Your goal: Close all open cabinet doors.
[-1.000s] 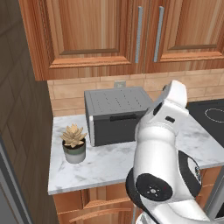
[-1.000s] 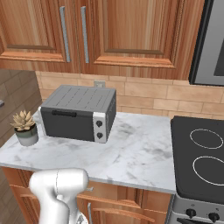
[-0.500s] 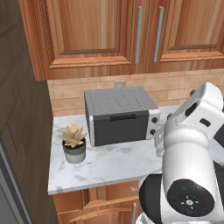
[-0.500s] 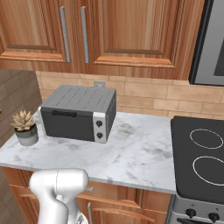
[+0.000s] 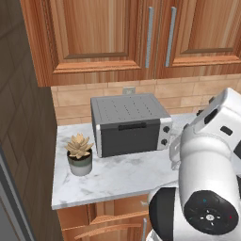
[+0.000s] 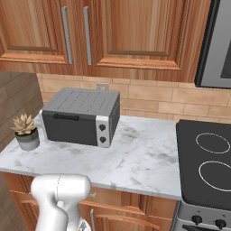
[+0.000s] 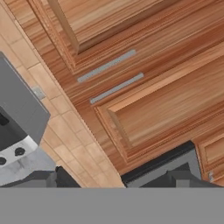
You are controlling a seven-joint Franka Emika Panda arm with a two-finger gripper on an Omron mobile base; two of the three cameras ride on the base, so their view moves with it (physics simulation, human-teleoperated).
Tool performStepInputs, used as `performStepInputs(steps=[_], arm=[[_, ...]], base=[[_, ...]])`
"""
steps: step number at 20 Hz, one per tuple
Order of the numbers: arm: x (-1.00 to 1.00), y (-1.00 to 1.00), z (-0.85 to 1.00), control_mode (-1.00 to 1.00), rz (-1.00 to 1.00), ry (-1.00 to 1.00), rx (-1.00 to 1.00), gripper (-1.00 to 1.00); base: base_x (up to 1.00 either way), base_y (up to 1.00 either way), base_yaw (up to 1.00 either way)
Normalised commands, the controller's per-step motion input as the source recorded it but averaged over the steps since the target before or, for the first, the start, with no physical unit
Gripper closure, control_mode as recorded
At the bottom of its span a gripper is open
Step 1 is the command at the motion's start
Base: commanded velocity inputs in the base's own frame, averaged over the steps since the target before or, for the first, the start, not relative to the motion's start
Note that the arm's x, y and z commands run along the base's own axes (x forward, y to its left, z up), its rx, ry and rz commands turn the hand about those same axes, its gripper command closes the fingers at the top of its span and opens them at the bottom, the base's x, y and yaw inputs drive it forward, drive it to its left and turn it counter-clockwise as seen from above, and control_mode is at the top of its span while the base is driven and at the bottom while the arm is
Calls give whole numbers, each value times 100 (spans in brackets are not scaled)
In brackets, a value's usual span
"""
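Cabinet doors (image 7: 131,83) lie ahead of the wide-open hand (image 7: 118,179) — shut.

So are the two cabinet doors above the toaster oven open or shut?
Shut. Both cabinet doors sit flush with each other, their silver handles side by side, above the toaster oven.

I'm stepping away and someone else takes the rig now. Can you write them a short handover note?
Gripper: open, holding nothing, aimed at the upper cabinets.
Cabinet doors: the two above the toaster oven sit flush, bar handles side by side; they look shut.
Done: no door stands open in these views.
Left: check cabinets outside these views, including the lower ones under the counter, before calling it finished.
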Motion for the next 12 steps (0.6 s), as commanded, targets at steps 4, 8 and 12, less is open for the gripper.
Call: performStepInputs(steps=[4,8,12], arm=[[-25,-49,-2,-100,0,-3,3,-100],[-21,-44,-6,-100,0,-2,2,-100],[-1,-6,-2,-100,0,1,0,-100]], base=[[0,0,0],[0,0,0],[0,0,0]])
